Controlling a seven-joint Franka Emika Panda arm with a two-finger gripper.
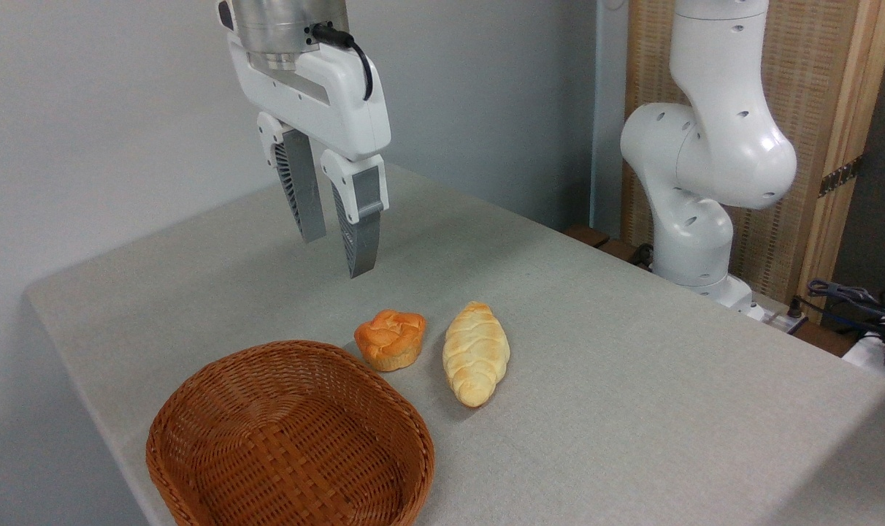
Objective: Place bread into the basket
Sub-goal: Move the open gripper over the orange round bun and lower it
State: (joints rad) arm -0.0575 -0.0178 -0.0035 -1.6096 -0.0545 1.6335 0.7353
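At the bottom left of the frame, nearest the camera, sits the wicker basket point(289, 438), a wide shallow oval of reddish-brown weave with nothing inside it; its lower edge runs out of the picture. Just beyond its upper right rim, close to it but seemingly not touching, the orange bun point(390, 339) stands upright on the grey table point(632, 394), its knotted, swirled top facing up. Just beside the bun, to the right and apart from it by a narrow strip of cloth, lies the braided loaf point(476, 353), pale yellow and longer, its long axis running roughly from near to far.

Farther back and higher, in the upper left centre of the frame, the gripper point(334, 248) hangs in the air above the table, well clear of the bun and up and to the left of it. Its two grey ribbed fingers point(361, 234) point downward with a gap between them, holding nothing.

At the upper right, behind the far table edge, the white robot arm base point(698, 190) rises in front of a wooden slatted panel point(829, 109). Some cables point(851, 299) lie at the right edge.
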